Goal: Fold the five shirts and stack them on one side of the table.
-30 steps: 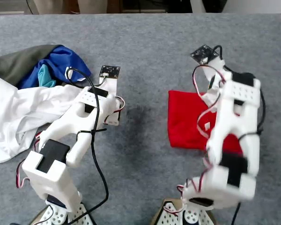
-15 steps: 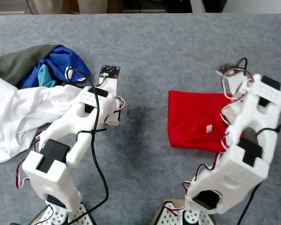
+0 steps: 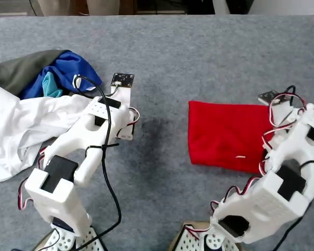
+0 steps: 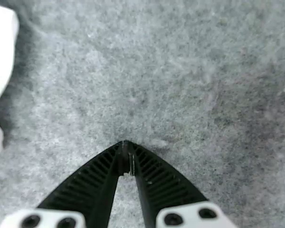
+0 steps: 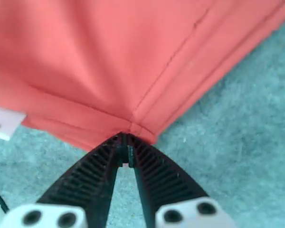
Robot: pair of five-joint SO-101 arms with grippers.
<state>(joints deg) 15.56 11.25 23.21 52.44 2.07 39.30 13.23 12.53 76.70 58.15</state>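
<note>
- Working on the flat, square-folded red cloth shirt (image 3: 225,136); lying on the right part of the grey felt table (image 3: 162,52), well apart from the other clothes
- Pinching the hem of it with the right gripper (image 5: 124,142), at the edge far from the heap; tips pressed tight together right where the red seams meet
- Holding nothing in the left gripper (image 4: 125,148); tips pressed together over bare table, just beside a fold of the loose white shirt (image 3: 21,125)
- Left to fold, all in one heap at the far left: that white shirt, a crumpled blue shirt (image 3: 68,70), a dark grey shirt (image 3: 21,70) and a bit of teal shirt (image 3: 51,86) peeking out
- Looks like the end of folding shirt one; maybe one last tug to make it neat; so early in the job, with four to go
- Next, most likely: let go of the red hem without pulling the fold open; then grab the white shirt by two corners, one for each gripper, and spread it flat in the middle
</note>
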